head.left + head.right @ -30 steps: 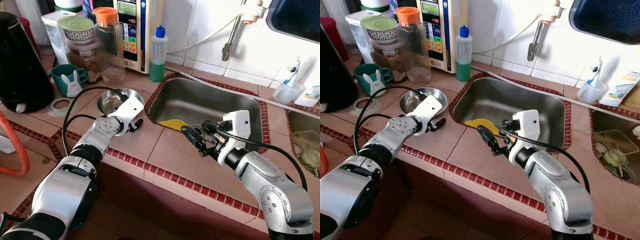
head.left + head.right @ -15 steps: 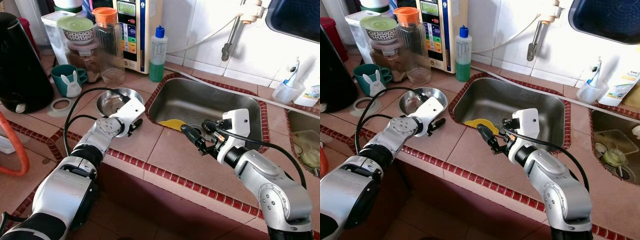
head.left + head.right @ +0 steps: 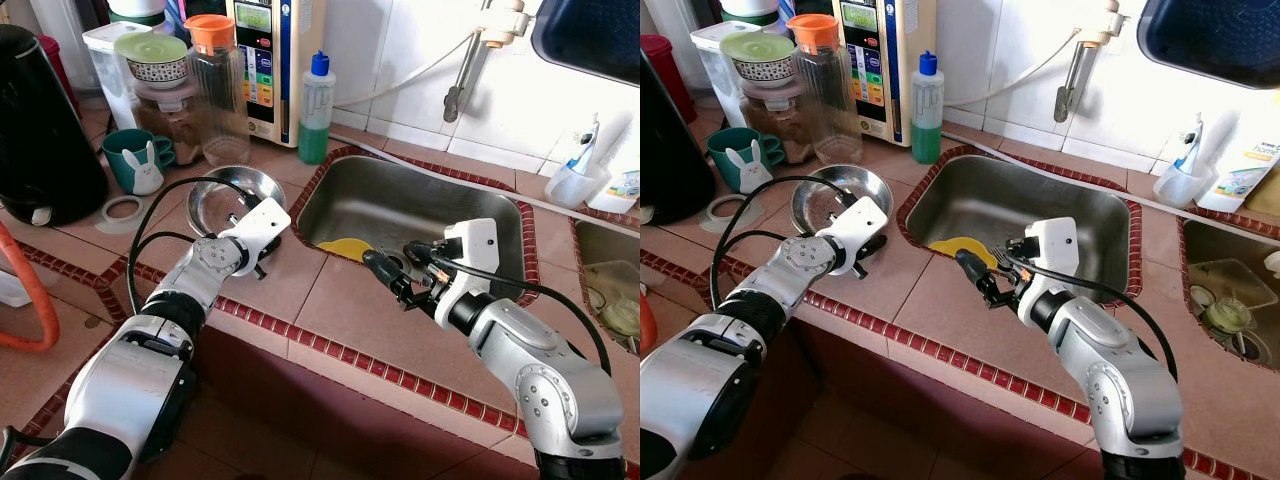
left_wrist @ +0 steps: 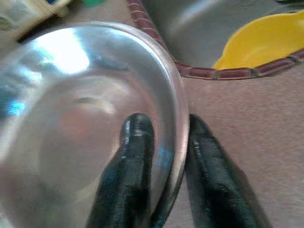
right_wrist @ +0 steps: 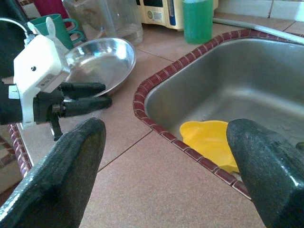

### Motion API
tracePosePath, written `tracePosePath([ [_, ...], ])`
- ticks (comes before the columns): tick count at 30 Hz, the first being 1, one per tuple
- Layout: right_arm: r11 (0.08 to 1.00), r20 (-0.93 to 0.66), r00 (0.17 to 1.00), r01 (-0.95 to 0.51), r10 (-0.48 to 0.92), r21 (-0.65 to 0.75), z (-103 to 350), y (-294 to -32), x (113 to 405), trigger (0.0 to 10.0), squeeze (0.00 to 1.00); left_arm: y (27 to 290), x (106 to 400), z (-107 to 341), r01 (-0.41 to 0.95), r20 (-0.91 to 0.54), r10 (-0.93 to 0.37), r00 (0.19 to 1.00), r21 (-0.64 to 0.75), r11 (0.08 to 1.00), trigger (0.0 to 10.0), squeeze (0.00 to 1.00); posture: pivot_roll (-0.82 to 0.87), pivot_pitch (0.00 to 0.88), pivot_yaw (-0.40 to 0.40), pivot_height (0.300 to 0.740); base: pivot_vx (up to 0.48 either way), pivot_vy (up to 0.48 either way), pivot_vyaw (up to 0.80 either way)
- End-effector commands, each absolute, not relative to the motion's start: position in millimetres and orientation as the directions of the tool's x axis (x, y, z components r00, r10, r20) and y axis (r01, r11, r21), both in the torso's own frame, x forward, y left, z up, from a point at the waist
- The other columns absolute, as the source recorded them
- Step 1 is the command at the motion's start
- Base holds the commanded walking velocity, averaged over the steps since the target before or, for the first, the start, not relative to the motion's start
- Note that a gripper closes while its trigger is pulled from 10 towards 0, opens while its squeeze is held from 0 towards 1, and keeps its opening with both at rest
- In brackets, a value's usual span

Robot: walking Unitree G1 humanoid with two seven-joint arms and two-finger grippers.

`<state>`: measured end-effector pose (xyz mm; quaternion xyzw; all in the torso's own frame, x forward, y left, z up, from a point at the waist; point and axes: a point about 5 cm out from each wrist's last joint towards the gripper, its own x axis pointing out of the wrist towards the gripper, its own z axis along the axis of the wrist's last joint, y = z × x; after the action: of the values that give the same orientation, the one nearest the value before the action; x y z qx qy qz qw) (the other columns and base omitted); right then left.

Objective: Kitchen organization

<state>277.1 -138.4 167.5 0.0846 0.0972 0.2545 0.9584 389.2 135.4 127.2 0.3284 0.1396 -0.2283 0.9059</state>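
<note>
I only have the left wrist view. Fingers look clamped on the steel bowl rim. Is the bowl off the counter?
Observer: The head views show the steel bowl tilted, its near rim pinched in the left gripper down near the counter; the far edge is tipped up clear of the counter.
Operator: Where is the right arm?
Observer: The right gripper hangs open over the near sink edge, above the yellow item.
Operator: What's behind the bowl?
Observer: A clear pitcher with an orange lid and a green mug stand just beyond it.
</note>
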Motion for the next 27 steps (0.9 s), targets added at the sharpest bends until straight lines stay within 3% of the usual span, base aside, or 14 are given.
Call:
tracePosePath([
  [1, 0.869, -0.132, 0.866, -0.455, 0.483, 0.196, 171, -143, 279, 10.0, 0.0, 140, 387, 122, 0.496, -0.409, -0.302, 0.861, 0.552, 0.67, 0.0, 0.0, 0.18, 0.0, -0.036, 0.74, 0.0, 0.0, 0.0],
  [17, 0.872, -0.132, 0.869, -0.448, 0.476, 0.196, 171, -144, 283, 10.0, 0.0, 139, 388, 126, 0.417, -0.312, -0.279, 0.908, 0.621, 0.664, 0.0, 0.0, 0.19, 0.0, -0.043, 0.74, 0.0, 0.0, 0.0],
  [24, 0.877, -0.122, 0.877, -0.437, 0.465, 0.201, 172, -145, 287, 10.0, 0.0, 139, 392, 142, 0.292, -0.164, -0.254, 0.953, 0.718, 0.632, 0.0, 0.0, 0.19, 0.0, -0.043, 0.74, 0.0, 0.0, 0.0],
  [27, 0.883, -0.112, 0.887, -0.419, 0.448, 0.214, 174, -147, 291, 10.0, 0.0, 131, 391, 154, 0.188, -0.021, -0.287, 0.958, 0.803, 0.566, 0.0, 0.0, 0.19, 0.0, -0.047, 0.74, 0.0, 0.0, 0.0],
])
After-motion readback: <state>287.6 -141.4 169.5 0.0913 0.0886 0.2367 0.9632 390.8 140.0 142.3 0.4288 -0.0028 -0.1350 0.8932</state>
